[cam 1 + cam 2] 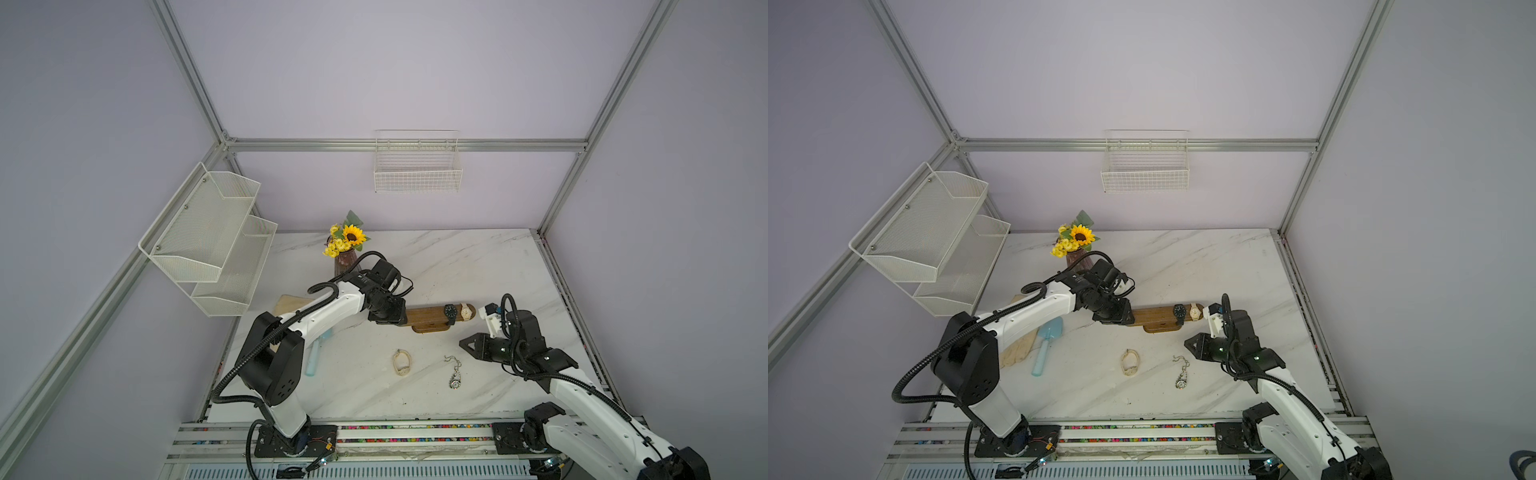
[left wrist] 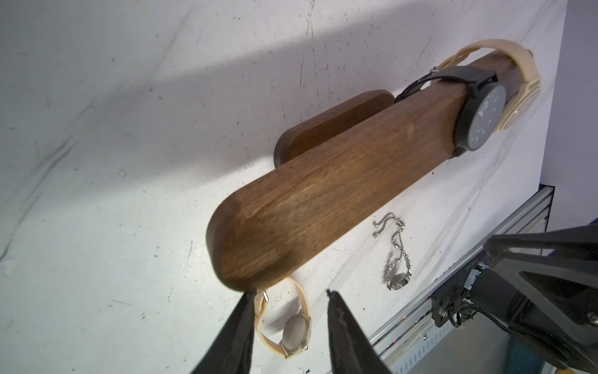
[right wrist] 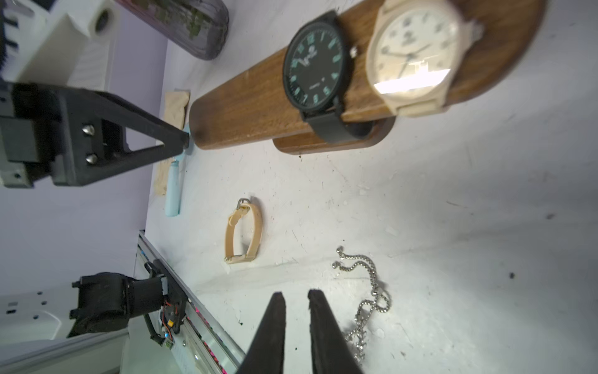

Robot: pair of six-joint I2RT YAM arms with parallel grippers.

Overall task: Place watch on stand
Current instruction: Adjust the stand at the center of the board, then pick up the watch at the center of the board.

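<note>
The right claw (image 3: 296,293) hung slightly open, empty. The left claw (image 2: 289,293) was open too, one tip at the stand's (image 2: 323,194) end. The cream watch (image 3: 414,55) sat on its bar beside a black watch (image 3: 315,64).

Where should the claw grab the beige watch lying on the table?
Pinch the strap of the beige watch, away from its face, coming straight down. It lies on its side with the loop open upward, so the thin band can likely be pinched from inside and outside.
</note>
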